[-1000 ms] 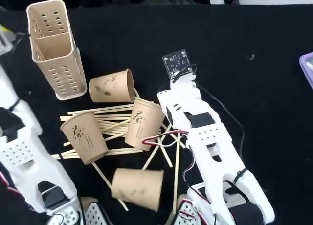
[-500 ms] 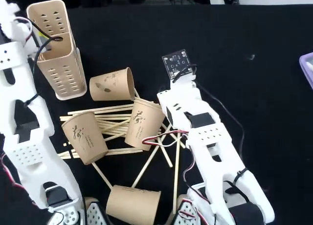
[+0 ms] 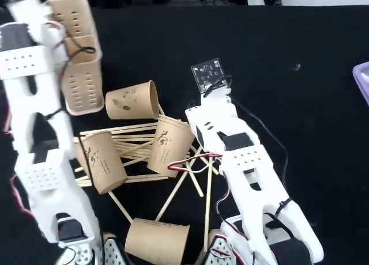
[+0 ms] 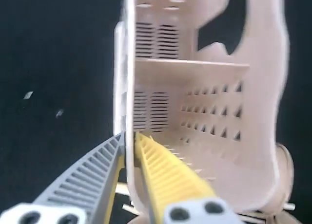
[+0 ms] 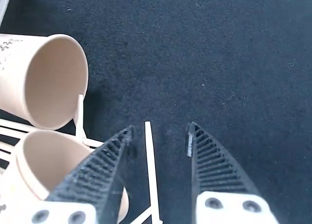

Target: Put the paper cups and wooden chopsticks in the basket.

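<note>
Our left jaws pinch one wall of the tan perforated plastic basket (image 4: 204, 112), at the far left of the black table (image 3: 300, 103). Our right jaws stand spread astride one pale wooden chopstick (image 5: 150, 160). Brown paper cups (image 3: 132, 101) lie amid the heap: we judge them light and crushable, best pinched at the rim; chopsticks stiff, thin, prone to roll.

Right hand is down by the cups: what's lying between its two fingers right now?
One wooden chopstick, lying on the black cloth in the gap of the open right hand; the right wrist view shows it.
</note>
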You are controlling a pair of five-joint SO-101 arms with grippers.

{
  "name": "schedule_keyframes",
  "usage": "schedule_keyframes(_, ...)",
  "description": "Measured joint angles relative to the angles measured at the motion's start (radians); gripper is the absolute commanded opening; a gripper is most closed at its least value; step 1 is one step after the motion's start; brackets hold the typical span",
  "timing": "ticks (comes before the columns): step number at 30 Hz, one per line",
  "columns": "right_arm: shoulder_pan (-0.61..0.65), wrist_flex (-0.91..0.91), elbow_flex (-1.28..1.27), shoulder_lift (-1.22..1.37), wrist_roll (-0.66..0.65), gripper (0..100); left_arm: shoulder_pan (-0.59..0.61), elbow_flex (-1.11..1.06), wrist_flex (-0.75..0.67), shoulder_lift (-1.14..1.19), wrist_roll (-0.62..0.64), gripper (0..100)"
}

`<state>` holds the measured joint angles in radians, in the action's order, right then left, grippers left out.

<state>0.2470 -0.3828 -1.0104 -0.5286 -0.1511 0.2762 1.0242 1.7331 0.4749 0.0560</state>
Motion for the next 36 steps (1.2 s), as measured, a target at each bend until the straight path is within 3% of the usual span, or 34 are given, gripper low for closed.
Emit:
schedule_keyframes(6, 0.0, 0.0, 0.0, 0.0, 0.0, 17.0, -0.169, 0.003, -0.031, -0.005, -0.157, 3)
schedule_keyframes(10, 0.0, 0.0, 0.0, 0.0, 0.0, 17.1, -0.204, 0.003, -0.031, -0.006, -0.199, 3)
schedule_keyframes(23, 0.0, 0.0, 0.0, 0.0, 0.0, 17.2, -0.14, 0.003, -0.031, -0.005, -0.193, 3)
schedule_keyframes(31, 0.0, 0.003, 0.0, 0.0, 0.0, 17.2, -0.035, -0.002, -0.04, 0.002, 0.04, 3)
schedule_keyframes(36, 0.0, 0.003, 0.0, 0.0, 0.0, 17.2, -0.035, -0.002, -0.04, 0.003, -0.02, 3)
